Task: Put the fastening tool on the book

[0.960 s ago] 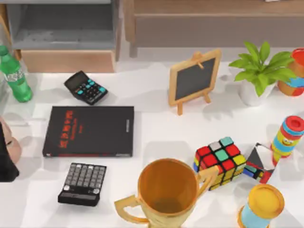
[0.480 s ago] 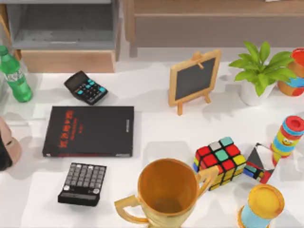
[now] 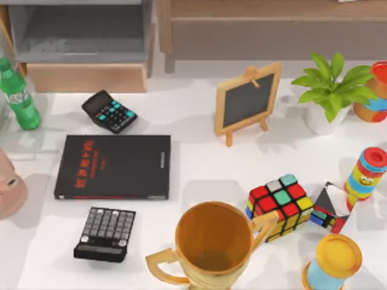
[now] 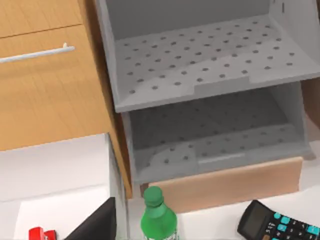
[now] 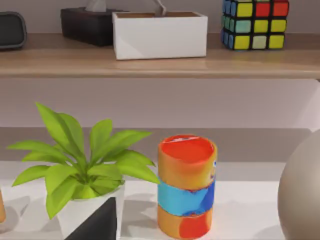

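Observation:
The book (image 3: 113,166) lies flat on the white table, left of centre in the top view, black with red lettering near its left end. Nothing rests on its cover. The fastening tool (image 4: 42,234) shows as a small bright red piece on a white surface at the edge of the left wrist view, near the green bottle (image 4: 158,217). A dark part of my left gripper (image 4: 95,225) sits between the two, above the table. A dark part of my right gripper (image 5: 97,225) hangs in front of the potted plant (image 5: 80,170).
The green bottle (image 3: 19,93) stands at the far left. One calculator (image 3: 109,111) lies behind the book, another (image 3: 105,233) in front. A pink rounded object (image 3: 9,187) sits at the left edge. A gold trophy cup (image 3: 211,244), cube (image 3: 279,204) and chalkboard (image 3: 248,99) crowd the middle and right.
The dark left arm at the top view's left edge has drawn back out of that view, uncovering the pink object. Nothing on the table has moved.

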{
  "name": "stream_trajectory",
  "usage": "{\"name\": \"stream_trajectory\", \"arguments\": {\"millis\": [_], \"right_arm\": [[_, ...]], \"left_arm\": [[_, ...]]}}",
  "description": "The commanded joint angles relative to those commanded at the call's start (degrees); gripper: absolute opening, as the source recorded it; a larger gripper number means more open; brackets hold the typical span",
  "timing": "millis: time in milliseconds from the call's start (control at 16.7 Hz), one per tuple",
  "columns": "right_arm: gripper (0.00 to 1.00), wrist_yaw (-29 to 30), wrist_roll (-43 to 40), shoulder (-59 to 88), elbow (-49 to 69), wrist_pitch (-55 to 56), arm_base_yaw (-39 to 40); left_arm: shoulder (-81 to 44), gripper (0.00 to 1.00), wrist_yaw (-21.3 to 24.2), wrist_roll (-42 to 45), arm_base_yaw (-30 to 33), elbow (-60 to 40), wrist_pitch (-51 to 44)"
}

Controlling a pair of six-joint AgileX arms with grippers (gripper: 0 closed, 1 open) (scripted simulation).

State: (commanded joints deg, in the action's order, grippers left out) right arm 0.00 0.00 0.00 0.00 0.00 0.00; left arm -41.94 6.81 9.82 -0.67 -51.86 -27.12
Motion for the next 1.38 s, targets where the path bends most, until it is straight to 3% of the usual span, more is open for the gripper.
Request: {"name": "stream_trajectory", "arguments": {"millis": [360, 780, 1080, 1380], "right_arm": [[1.0, 0.0, 0.0, 0.0, 0.0, 0.0, 0.0], [1.0, 0.0, 0.0, 0.0, 0.0, 0.0, 0.0], [1.0, 0.0, 0.0, 0.0, 0.0, 0.0, 0.0], [1.0, 0.0, 0.0, 0.0, 0.0, 0.0, 0.0]], "left_arm": [[-34.09, 1.0, 0.42, 4.25, -4.15, -36.87, -19.07], [-75.59, 1.0, -2.34, 4.32, -12.46, -74.45, -40.77], [-99.28, 1.0, -4.61, 1.74, -17.39, -92.57, -53.09], [-110.68, 1.0, -5.51, -0.12, -17.89, -101.77, -58.04]]}}
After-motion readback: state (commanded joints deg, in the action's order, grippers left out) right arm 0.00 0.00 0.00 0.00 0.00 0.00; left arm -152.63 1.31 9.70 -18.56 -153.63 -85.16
